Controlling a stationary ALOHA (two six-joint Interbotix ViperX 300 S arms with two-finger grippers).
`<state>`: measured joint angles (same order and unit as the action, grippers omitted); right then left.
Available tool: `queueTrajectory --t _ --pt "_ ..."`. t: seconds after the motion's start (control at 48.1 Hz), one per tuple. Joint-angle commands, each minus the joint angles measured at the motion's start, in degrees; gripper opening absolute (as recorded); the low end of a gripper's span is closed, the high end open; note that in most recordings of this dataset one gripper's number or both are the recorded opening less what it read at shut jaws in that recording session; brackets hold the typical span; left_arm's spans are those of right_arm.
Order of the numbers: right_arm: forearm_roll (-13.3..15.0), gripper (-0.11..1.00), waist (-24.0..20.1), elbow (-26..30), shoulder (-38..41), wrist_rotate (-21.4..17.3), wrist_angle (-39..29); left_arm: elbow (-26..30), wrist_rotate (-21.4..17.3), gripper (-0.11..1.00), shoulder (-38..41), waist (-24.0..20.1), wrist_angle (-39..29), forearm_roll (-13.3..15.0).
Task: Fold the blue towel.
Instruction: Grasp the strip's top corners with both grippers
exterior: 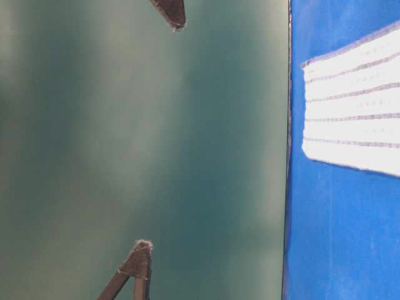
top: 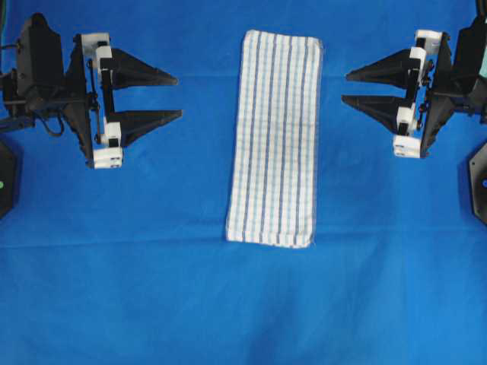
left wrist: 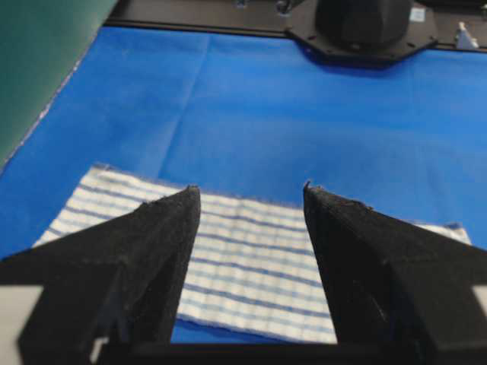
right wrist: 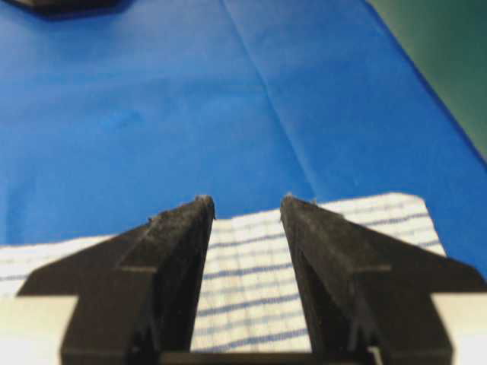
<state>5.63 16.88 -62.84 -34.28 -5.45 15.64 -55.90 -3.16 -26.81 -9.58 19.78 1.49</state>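
Blue towel (top: 275, 139) flat between parted grippers, apparently untouched.

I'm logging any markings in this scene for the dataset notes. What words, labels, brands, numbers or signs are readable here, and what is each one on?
None: no view shows readable text.
Blue towel: stripes and a faint grid only, no tag or print visible.
Blue table covering: plain.
Left gripper and right gripper: black and white parts, no lettering legible.
Small light patch on the black base in the left wrist view: too blurred to read.
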Motion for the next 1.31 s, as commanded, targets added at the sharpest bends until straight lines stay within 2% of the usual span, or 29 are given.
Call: queueTrajectory --t 0.0,0.145,0.229,0.374,0.478,0.54,0.686,0.852,1.081,1.288 --pt "-0.09 0.49 -0.09 1.05 0.0 0.0 0.62 1.41 0.09 0.5 -0.18 -0.18 0.62 0.0" --pt "-0.18 0.5 0.0 1.32 0.18 0.09 1.14 1.85 0.0 0.51 0.53 -0.7 1.14 -0.09" --pt "-0.18 0.54 0.97 1.67 1.14 0.18 1.41 2.81 0.0 0.55 1.93 -1.85 1.58 0.0" --pt "-0.62 0.67 5.71 3.16 5.19 0.18 1.14 6.5 0.0 0.72 7.91 -4.92 1.76 0.0" --pt "-0.62 0.68 9.93 5.36 9.4 0.35 0.97 9.84 0.09 0.85 14.5 -8.09 1.76 0.0" --pt "-0.53 0.68 12.22 6.5 12.22 0.53 0.88 11.95 0.09 0.89 18.46 -10.02 1.76 0.0" --pt "-0.18 0.68 16.44 9.23 19.69 0.88 0.88 17.93 0.09 0.89 28.83 -13.8 1.49 0.0" --pt "-0.09 0.68 18.28 11.43 27.69 0.79 0.97 23.99 0.09 0.89 37.09 -15.91 0.7 0.0" --pt "-0.18 0.68 20.74 13.36 36.04 0.79 2.11 29.44 0.18 0.89 45.18 -18.81 0.53 0.0" --pt "-0.35 0.68 22.76 13.71 40.34 0.79 4.75 33.05 0.18 0.89 51.42 -19.86 0.53 0.0"
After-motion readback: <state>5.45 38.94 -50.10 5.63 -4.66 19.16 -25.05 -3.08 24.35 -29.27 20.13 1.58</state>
